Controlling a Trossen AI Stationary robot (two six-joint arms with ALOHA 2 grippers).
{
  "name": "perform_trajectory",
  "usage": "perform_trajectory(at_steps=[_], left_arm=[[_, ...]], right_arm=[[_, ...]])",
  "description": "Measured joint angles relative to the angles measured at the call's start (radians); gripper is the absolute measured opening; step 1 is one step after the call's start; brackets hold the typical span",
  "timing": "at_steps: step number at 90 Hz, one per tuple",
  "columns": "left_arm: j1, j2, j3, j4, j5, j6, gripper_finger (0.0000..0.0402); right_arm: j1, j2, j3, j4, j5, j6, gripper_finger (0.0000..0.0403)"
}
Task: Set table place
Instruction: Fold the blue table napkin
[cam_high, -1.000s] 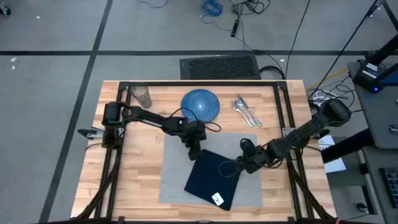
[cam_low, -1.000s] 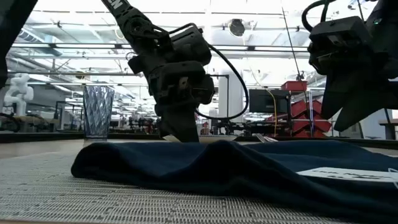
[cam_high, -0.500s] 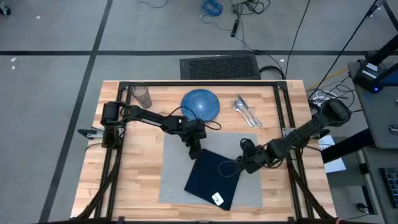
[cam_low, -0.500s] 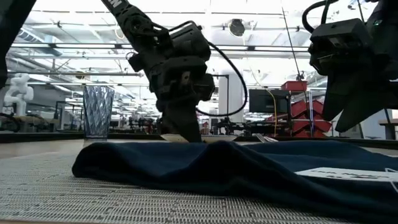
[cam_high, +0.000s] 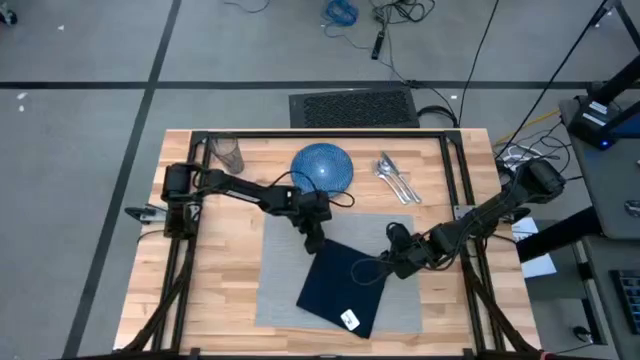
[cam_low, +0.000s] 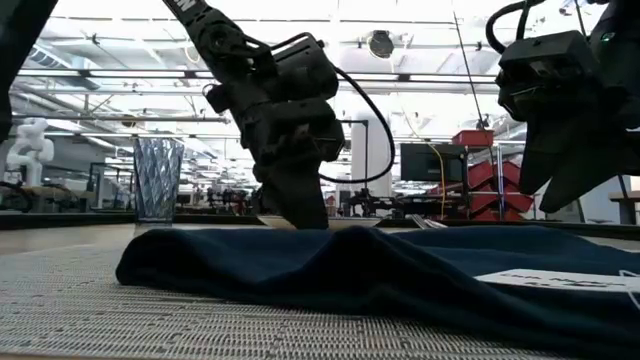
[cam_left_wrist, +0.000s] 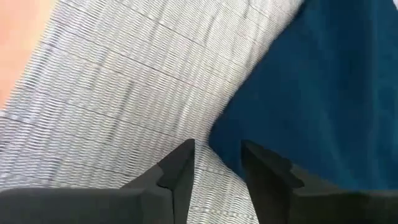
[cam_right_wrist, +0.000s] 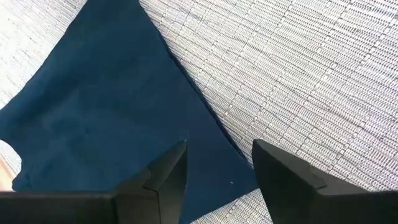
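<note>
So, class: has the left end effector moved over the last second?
Yes, slightly. In the low view the left end effector has shifted a little rightward, away from the glass, along the napkin's far corner.

Left gripper (cam_low: 300, 205) shifted slightly sideways at napkin (cam_low: 400, 265) corner; nothing else moved.

Both hands low over the mat, crowding its middle

The left hand (cam_high: 312, 243) sits at the napkin's (cam_high: 345, 283) far corner, the right hand (cam_high: 388, 268) at its right edge, fingers parted. The placemat's (cam_high: 280, 285) left strip looks bare. Plate (cam_high: 323, 167), cutlery (cam_high: 396, 178) and glass (cam_high: 228, 154) line the table's (cam_high: 215, 290) far edge.
</note>
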Motion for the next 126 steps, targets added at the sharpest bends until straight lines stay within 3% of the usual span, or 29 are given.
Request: perform_trajectory(at_steps=[17, 63, 80, 97, 110, 126], left_arm=[[-0.001, 0.000, 0.000, 0.000, -0.021, 0.001, 0.0121], [-0.043, 0.000, 0.000, 0.045, 0.168, 0.025, 0.0121], [-0.042, 0.000, 0.000, 0.045, 0.065, 0.023, 0.0121], [-0.021, 0.000, 0.000, 0.047, 0.025, 0.016, 0.0121], [-0.023, 0.001, 0.000, 0.021, -0.103, 0.015, 0.0121], [-0.023, 0.001, 0.000, 0.014, -0.122, 0.006, 0.0121]], right_arm=[[0.000, 0.000, 0.000, 0.000, 0.000, 0.000, 0.0167], [-0.001, 0.000, 0.000, -0.007, 0.000, -0.018, 0.0167], [0.000, 0.000, 0.000, -0.007, 0.000, -0.018, 0.0167], [0.000, 0.000, 0.000, -0.008, 0.000, -0.018, 0.0167], [0.000, 0.000, 0.000, -0.008, 0.000, -0.018, 0.0167], [0.000, 0.000, 0.000, -0.008, 0.000, -0.018, 0.0167]])
